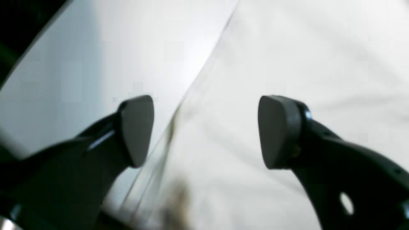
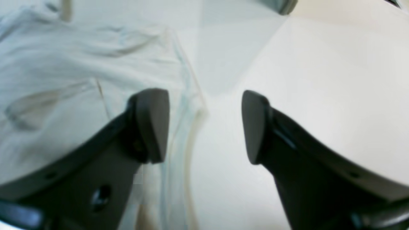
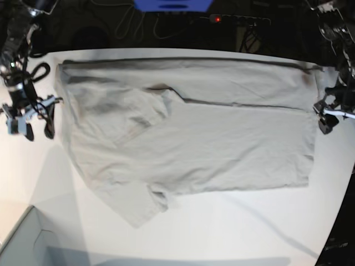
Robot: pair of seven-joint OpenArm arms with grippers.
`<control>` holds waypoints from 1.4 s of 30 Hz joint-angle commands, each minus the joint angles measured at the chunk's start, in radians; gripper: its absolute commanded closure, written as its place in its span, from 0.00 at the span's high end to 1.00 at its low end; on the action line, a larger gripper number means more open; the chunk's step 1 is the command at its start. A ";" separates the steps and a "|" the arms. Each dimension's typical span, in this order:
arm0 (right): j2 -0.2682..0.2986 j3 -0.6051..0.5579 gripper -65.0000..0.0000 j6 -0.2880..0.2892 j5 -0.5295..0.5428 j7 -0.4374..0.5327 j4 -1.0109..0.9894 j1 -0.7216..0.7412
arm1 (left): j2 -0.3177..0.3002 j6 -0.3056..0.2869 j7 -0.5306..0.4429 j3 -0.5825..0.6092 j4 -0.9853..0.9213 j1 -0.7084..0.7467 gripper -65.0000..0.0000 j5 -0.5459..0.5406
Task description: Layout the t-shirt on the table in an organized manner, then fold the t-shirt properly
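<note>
The light beige-grey t-shirt point(image 3: 211, 138) lies spread flat across the white table point(image 3: 222, 233), its far long side folded over along a crease and one short sleeve sticking out at the near left. My left gripper point(image 3: 326, 123) hangs open at the shirt's right end. In the left wrist view the left gripper point(image 1: 207, 131) straddles the edge of the t-shirt point(image 1: 303, 48) over the table point(image 1: 111, 48), holding nothing. My right gripper point(image 3: 36, 124) stands open just off the shirt's left end. In the right wrist view the right gripper point(image 2: 204, 126) is empty above the hem of the t-shirt point(image 2: 64, 80).
A pale grey box corner point(image 3: 22, 238) sits at the near left. Behind the table's far edge are dark cables, a blue object point(image 3: 172, 4) and a power strip with a red light point(image 3: 219, 19). The table edge curves away at the right.
</note>
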 commanded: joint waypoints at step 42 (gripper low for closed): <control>0.148 -0.104 0.04 -0.044 -0.256 0.187 -1.149 0.644 | -0.169 0.004 -0.399 0.370 -0.992 -0.588 0.79 -0.004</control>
